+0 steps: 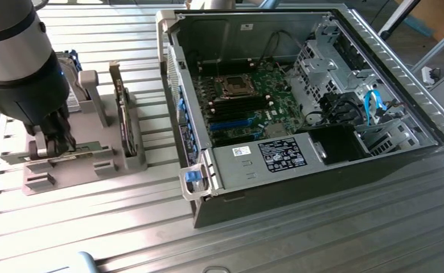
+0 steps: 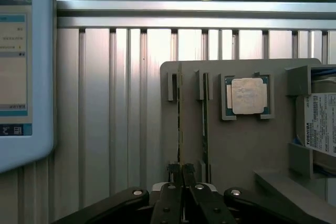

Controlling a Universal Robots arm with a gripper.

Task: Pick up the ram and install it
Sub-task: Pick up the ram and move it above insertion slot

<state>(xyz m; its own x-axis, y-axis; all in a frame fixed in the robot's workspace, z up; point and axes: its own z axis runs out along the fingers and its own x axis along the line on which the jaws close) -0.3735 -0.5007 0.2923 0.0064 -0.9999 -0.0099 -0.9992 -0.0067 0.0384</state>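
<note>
Two thin green ram sticks are on edge, one in a slot of a grey holder [image 2: 241, 145], the other lifted out above its slot. My gripper [image 2: 180, 169] holds the nearer-to-edge ram [image 2: 179, 108], its dark fingertips [image 2: 172, 169] pressed together on the stick's middle. The second ram [image 2: 205, 114] stands free in the neighbouring slot. In the exterior view the gripper [image 1: 51, 142] reaches down over the holder [image 1: 93, 165] at the exterior view's left, well apart from the open computer case [image 1: 206, 187], whose motherboard [image 1: 245, 99] with its long black memory slots lies exposed.
A processor chip [image 2: 248, 96] and a silver hard drive with a white label [image 2: 321, 124] also sit in the holder. A taller expansion card [image 1: 123, 119] stands upright between holder and case. A light blue screen device [image 2: 21, 66] lies on the ribbed metal table [image 1: 298, 233].
</note>
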